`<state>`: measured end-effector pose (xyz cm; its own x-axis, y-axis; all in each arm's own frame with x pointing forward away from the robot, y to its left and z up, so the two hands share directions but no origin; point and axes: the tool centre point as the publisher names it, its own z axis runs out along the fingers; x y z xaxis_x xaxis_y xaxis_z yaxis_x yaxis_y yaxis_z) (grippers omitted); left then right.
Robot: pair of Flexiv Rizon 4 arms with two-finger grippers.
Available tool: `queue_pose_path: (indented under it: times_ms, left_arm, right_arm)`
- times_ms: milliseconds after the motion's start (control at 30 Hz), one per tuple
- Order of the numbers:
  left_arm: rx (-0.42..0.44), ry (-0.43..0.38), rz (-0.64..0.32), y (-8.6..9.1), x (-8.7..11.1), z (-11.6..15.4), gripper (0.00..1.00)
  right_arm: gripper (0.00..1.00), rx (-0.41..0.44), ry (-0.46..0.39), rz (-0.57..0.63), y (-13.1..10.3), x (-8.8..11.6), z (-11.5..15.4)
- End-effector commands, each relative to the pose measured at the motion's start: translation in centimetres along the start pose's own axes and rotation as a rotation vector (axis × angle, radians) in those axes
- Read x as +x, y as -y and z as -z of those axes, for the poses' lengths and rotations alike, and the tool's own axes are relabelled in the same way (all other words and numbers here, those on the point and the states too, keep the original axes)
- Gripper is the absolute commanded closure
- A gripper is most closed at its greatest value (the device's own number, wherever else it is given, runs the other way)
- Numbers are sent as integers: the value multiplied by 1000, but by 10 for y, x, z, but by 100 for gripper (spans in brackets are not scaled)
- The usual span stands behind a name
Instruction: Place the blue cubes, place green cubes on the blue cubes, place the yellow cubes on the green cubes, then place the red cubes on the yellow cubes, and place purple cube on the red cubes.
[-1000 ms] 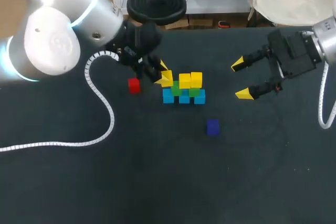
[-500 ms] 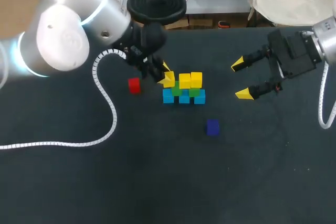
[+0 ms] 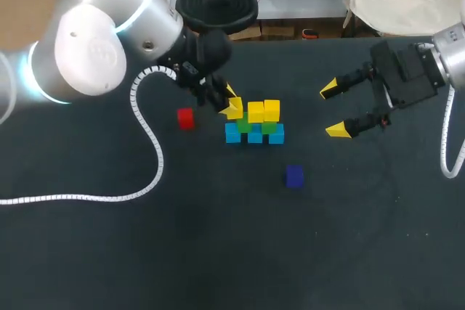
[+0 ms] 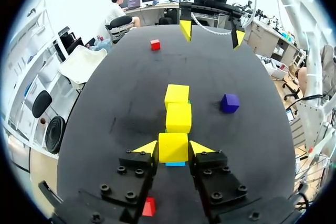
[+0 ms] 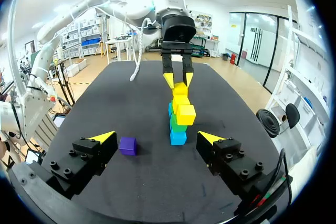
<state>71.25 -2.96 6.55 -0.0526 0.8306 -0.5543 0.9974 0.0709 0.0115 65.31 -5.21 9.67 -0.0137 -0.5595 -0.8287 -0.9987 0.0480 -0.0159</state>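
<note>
Fingers (image 4: 148, 148) of the left gripper (image 4: 174, 149) clamp a yellow cube (image 4: 173, 144) atop the stack's (image 3: 255, 127) left end, mid-frame. The right gripper (image 3: 331, 110) hangs open at far right; the red cube (image 3: 185, 118) lies left of the stack.

Silver arm (image 3: 87, 49), white coiled cable (image 3: 160, 167), black pincer (image 3: 333, 110), yellow tips (image 3: 336, 131)

No readable text or labels anywhere.

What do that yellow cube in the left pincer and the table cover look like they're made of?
The yellow cube looks like painted wood or hard plastic: flat faces, crisp edges, even matte colour. The table cover seems dark cloth or felt: dull, no glare.
</note>
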Motion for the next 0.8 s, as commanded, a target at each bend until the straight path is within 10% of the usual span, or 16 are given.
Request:
queue_pose_path:
  times_ms: [33,800]
  left_arm:
    - [12,-3,-1,-6,-1,-2,100]
    - [18,-7,-10,-5,-4,-4,100]
  right_arm:
    - [0,1,1,1,0,0,0]
    - [0,1,1,1,0,0,0]
